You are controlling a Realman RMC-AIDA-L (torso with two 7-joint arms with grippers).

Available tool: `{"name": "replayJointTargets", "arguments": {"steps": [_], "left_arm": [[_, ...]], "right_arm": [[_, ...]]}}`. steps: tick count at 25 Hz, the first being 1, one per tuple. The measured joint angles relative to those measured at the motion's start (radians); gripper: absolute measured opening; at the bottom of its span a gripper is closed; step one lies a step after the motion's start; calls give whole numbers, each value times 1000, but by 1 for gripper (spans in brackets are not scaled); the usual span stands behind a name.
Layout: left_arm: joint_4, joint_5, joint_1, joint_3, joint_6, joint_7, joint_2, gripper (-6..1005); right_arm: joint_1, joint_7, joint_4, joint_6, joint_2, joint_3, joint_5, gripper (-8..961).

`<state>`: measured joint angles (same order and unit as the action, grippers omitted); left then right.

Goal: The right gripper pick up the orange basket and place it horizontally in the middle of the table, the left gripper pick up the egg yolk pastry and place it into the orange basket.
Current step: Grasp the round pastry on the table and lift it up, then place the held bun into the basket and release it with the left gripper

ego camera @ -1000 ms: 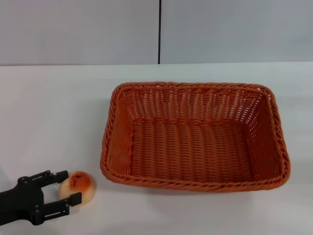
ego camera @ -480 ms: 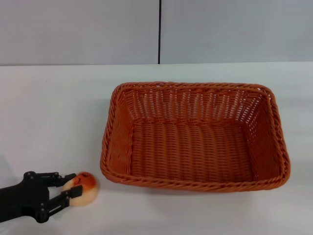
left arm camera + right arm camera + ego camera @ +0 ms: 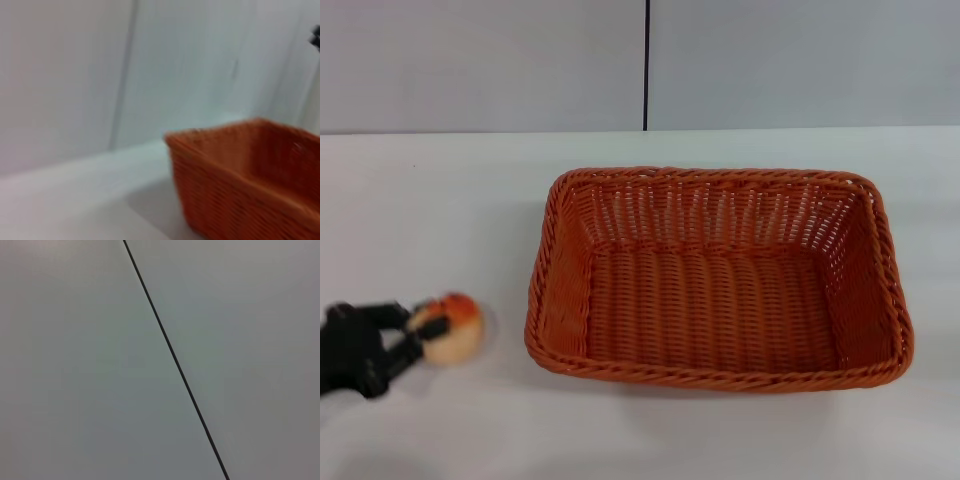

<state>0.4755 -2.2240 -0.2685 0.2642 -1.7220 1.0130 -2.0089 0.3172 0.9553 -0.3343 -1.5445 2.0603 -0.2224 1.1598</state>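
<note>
White tabletop (image 3: 440, 210) spreads bare around my left end effector (image 3: 408, 338), which grips the egg yolk pastry (image 3: 448, 327), glazed top up. Right of it, apart, sits the orange basket (image 3: 718, 280), long axis crosswise, mouth up. My right end effector is out of the head view.

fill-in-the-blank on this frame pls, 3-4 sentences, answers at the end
1. The left tool is shut on the ____, which shows an orange-red top.
2. The orange basket sits on the white table and holds ____ inside.
3. In the head view, the egg yolk pastry is on the robot's ____ of the orange basket.
4. The right tool appears in ____ of the views.

Missing words: egg yolk pastry; nothing; left; one
</note>
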Motion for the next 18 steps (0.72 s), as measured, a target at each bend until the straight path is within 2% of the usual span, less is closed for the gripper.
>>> {"name": "replayJointTargets", "arguments": {"steps": [3,4,5,6,7,10,12,13,18], "left_arm": [[1,1,-2,-43,-2,-2,1,168],[1,20,-8,-171,-1,-20,2,165],[-3,48,-10,-214,-3,-31,1,162],[-3,48,-10,-214,-3,-31,1,158],[-17,136,-19,-257,-21,-43,-7,155],[-29,213,-46,-256,-44,-38,-19,146],[-45,251,-112,-255,-67,-16,-42,133],[-45,251,-112,-255,-67,-16,-42,123],[-152,253,-223,-223,-76,-32,-50,83]], "right_arm": [[-1,0,0,0,0,0,0,586],[-1,0,0,0,0,0,0,586],[-1,-1,0,0,0,0,0,586],[-1,-1,0,0,0,0,0,586],[-1,-1,0,0,1,0,0,586],[-1,-1,0,0,2,0,1,586],[-1,-1,0,0,3,0,1,586],[-1,-1,0,0,3,0,1,586],[-2,-1,9,-1,4,0,1,586]]}}
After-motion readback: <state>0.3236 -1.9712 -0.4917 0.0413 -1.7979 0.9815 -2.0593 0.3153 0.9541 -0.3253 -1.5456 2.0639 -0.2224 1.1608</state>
